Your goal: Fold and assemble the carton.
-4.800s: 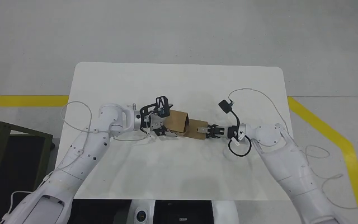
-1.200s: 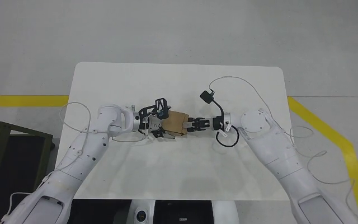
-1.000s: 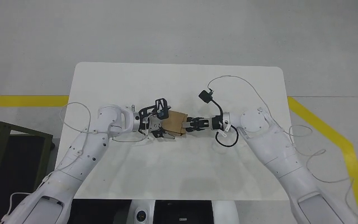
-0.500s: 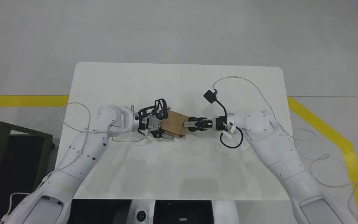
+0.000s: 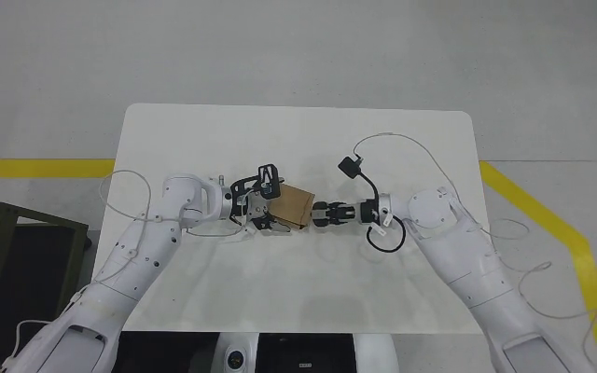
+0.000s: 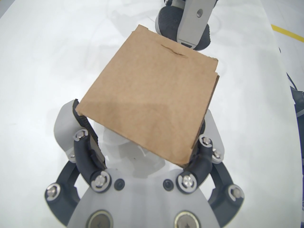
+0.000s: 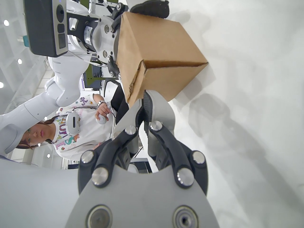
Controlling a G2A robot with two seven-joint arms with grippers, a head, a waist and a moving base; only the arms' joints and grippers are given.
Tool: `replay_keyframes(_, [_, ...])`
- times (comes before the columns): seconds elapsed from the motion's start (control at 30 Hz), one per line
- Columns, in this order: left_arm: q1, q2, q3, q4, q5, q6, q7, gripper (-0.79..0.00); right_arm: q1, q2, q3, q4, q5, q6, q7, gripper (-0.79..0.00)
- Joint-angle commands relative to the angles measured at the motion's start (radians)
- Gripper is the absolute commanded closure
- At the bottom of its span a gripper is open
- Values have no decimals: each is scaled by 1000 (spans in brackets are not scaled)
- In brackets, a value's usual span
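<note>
White table (image 5: 187, 140) has bare top on every side. The work sits mid-table, well apart from all edges, so I see little risk of anything sliding off.

carton (image 5: 295, 204) is at the centre between the two arms. It looks tipped, held up off the table rather than lying flat. My guess is that this presents its end face to the right arm.

left gripper (image 6: 142, 129) acts as the vise: fingers wide, one pad on each side wall, clamped on the box.

right gripper (image 7: 144, 105) comes in end-on from the opposite side. Its fingers are narrow and pressed together with no gap I can make out, tips at the flap edge. That reads as a pusher, not a grasp.

The flap seam on that end shows a slight gap, so I judge the closure unfinished.

Room to move: pushing further drives straight toward the left gripper, so there's little travel on that axis. Sideways and up are free.

cable (image 5: 401, 140) loops over the table behind the right wrist and could snag on a wide swing.
</note>
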Motion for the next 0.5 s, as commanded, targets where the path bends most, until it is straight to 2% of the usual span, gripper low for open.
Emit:
replay_keyframes(0.0, [-1, 0, 1, 0, -1, 0, -1, -785, 7, -4, -10, 10, 3, -4, -3, 0])
replay_keyframes(0.47, [-3, -1, 3, -3, -7, 4, -3, -785, 62, -30, -68, 92, 38, -44, -5, 0])
